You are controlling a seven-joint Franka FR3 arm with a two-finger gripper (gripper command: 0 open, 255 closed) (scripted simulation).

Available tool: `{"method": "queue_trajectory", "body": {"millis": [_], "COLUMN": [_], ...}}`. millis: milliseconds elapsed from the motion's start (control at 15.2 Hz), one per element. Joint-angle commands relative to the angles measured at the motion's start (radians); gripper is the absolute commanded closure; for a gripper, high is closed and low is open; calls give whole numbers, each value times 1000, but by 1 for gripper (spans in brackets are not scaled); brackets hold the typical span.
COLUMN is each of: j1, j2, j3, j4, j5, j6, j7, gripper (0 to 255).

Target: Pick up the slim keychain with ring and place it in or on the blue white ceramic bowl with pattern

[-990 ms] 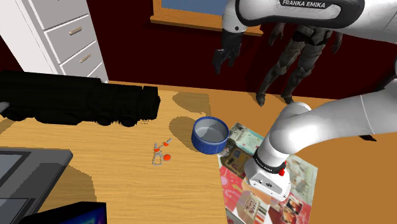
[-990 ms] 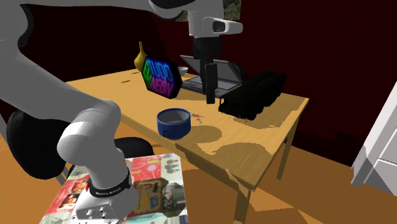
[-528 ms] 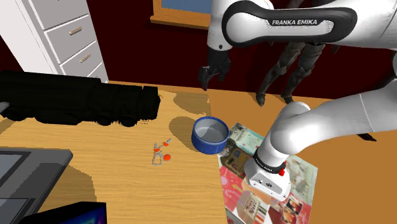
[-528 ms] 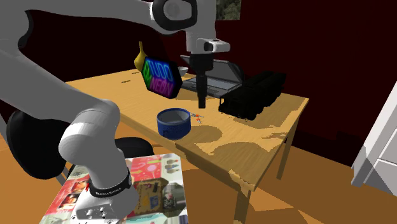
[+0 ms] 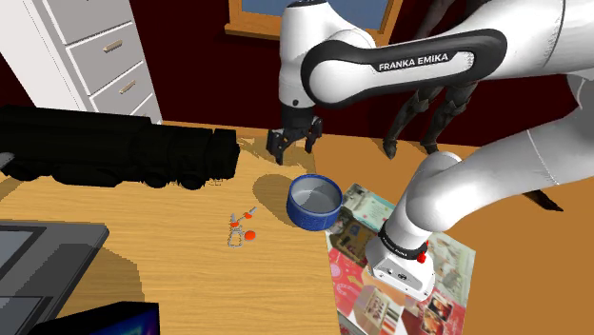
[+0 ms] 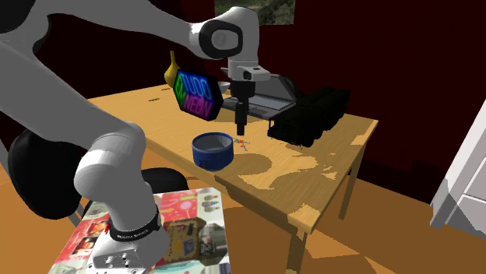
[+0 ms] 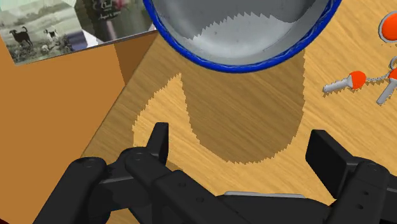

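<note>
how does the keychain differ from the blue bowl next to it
The bowl is a round, upright dish, blue outside and pale grey inside; the keychain is a thin silvery chain with orange-red tabs. The bowl is far bigger and stands tall, while the keychain lies flat. The bowl sits near the table edge; the keychain lies further in. Both rest apart on the wooden table.

Bright light, hard jagged-edged shadows

Black truck model (image 5: pixel 124 157) on wooden table (image 5: pixel 190 285); picture-covered surface under robot's base.
</note>
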Motion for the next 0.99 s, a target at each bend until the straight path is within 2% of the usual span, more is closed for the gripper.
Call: {"method": "queue_trajectory", "body": {"millis": [0, 264, 528, 726, 924], "j1": [7, 13, 9, 1, -3], "j2": [34, 142, 273, 385, 511], "j3": [40, 127, 214, 275, 327], "j4": [5, 38, 92, 146, 213], "j5": [25, 60, 64, 41, -11], "j6": [27, 101, 176, 229, 277], "j7": [64, 194, 332, 444, 567], "gripper": [0, 0, 0, 0, 0]}}
